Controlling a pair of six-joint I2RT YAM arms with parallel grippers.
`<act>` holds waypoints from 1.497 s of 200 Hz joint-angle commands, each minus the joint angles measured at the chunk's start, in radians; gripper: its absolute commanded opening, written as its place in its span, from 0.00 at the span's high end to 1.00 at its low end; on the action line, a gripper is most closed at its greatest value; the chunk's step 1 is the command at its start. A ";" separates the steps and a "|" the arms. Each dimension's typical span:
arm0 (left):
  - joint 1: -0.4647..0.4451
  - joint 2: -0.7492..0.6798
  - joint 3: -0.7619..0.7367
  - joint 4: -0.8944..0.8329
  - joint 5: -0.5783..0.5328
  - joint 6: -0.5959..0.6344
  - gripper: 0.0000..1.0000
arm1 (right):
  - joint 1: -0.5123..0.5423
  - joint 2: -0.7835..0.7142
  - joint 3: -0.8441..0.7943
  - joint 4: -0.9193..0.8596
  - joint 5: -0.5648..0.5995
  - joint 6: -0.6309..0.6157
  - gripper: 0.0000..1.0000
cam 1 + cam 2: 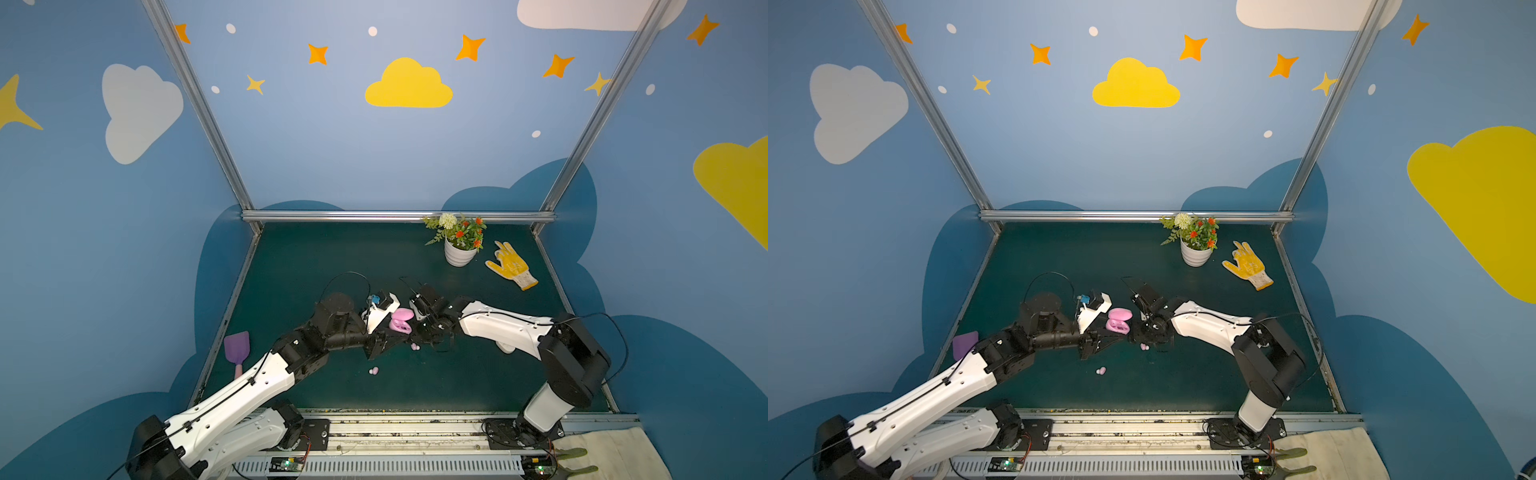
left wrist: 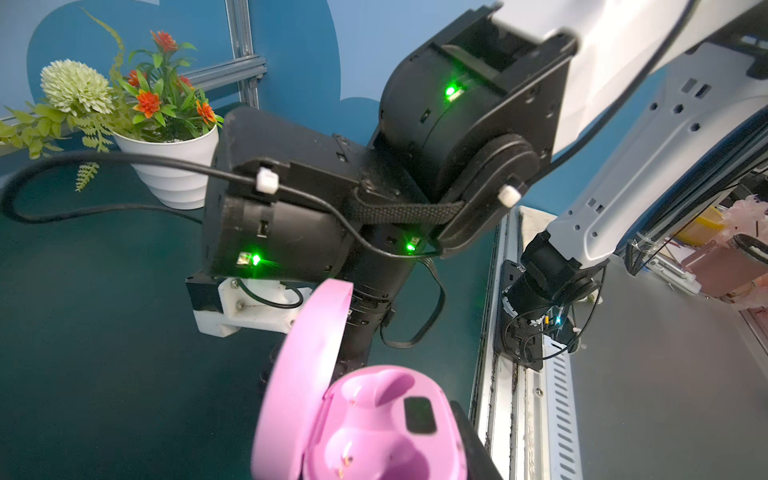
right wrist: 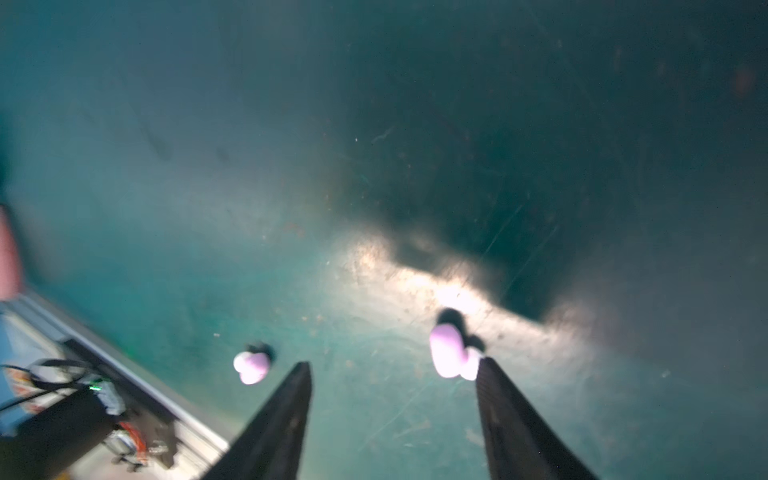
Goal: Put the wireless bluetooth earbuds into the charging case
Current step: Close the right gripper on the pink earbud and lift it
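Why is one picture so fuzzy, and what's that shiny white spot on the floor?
Right wrist view: blurred all over, so the earbuds and right end effector look smeared; the white spot is glare on the mat, beside a dark shadow. Left wrist view: plant sharp, nearby charging case slightly soft. Both top views: sharp, evenly lit.

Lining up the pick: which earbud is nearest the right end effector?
The earbud beside one fingertip of the open right end effector; the other lies outside its jaws.

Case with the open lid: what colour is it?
The case is pink throughout, apart from a small black patch inside; clearest in the left wrist view.
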 commanded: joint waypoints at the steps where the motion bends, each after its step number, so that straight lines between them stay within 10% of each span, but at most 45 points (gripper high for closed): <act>1: 0.004 -0.057 -0.028 -0.016 -0.015 -0.041 0.87 | -0.005 0.037 0.045 -0.070 0.033 -0.076 0.50; 299: 0.004 -0.133 -0.064 -0.012 -0.045 -0.059 0.86 | 0.046 0.252 0.160 -0.227 0.089 -0.178 0.76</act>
